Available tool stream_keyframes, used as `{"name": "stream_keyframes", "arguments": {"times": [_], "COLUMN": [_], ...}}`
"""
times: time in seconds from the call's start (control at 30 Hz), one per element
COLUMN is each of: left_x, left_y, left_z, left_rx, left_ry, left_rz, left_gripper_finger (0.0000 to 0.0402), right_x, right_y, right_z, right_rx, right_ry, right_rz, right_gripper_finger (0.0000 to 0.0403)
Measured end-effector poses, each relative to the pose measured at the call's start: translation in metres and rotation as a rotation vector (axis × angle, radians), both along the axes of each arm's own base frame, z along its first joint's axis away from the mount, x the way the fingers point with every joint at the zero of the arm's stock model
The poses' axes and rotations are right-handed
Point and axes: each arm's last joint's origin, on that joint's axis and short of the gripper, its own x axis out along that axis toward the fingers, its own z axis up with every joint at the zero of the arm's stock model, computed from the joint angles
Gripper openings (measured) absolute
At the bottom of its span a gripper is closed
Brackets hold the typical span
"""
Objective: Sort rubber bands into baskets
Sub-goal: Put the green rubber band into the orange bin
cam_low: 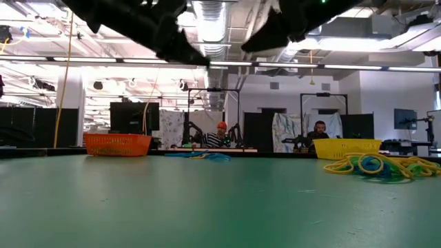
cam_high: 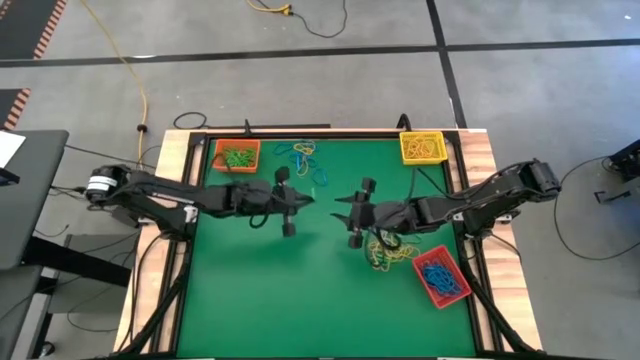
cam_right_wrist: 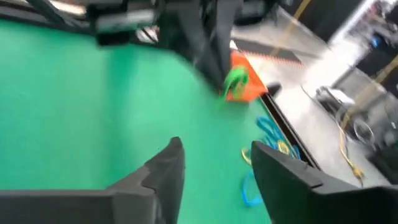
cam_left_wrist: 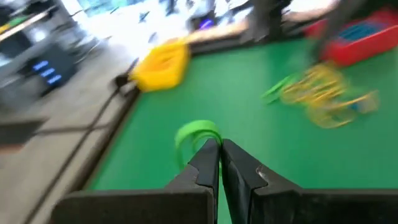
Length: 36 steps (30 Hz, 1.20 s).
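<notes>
While left pincer (cam_left_wrist: 219, 149) grips green band (cam_left_wrist: 196, 134), raised.

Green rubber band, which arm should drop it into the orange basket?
Left. Its tool is shut on the green rubber band, and the orange basket sits on its side; the right tool is open, empty.

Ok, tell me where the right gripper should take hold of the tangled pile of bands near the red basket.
Probably from straight above, at the pile's edge nearest the right gripper, where yellow loops stick out flat on the mat. The red basket sits close on the far side, so that side looks cramped. The gripper is open and empty above the mat.
</notes>
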Motion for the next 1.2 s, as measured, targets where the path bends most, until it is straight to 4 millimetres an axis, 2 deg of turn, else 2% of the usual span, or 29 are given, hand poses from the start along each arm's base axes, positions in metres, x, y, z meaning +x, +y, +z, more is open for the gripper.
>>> {"name": "stream_keyframes", "arguments": {"times": [0.13, 0.37, 0.5, 0.77, 1.0, 1.2], "left_x": [-0.020, -0.060, -0.083, -0.124, -0.147, -0.147], "left_y": [0.024, 0.077, 0.110, 0.165, 0.193, 0.203], "left_z": [0.006, 0.008, 0.001, -0.017, -0.047, -0.060], "left_rx": [0.050, 0.064, 0.003, -0.280, -0.509, -0.567], "left_ry": [0.089, 0.246, 0.329, 0.341, 0.453, 0.567], "left_rz": [0.184, 0.503, 0.659, 0.789, 0.881, 0.922], "left_gripper_finger": [0.0000, 0.0000, 0.0000, 0.0000, 0.0000, 0.0003], "right_x": [-0.003, -0.009, -0.014, -0.021, -0.023, -0.023], "right_y": [-0.004, 0.000, 0.003, 0.015, 0.022, 0.023], "right_z": [-0.007, -0.022, -0.031, -0.043, -0.043, -0.043], "right_rx": [0.030, 0.088, 0.099, 0.101, 0.092, 0.088], "right_ry": [0.054, 0.089, 0.103, 0.106, 0.113, 0.115], "right_rz": [-0.050, -0.039, -0.033, 0.015, 0.044, 0.050], "right_gripper_finger": [0.0230, 0.0227, 0.0222, 0.0221, 0.0221, 0.0220]}}
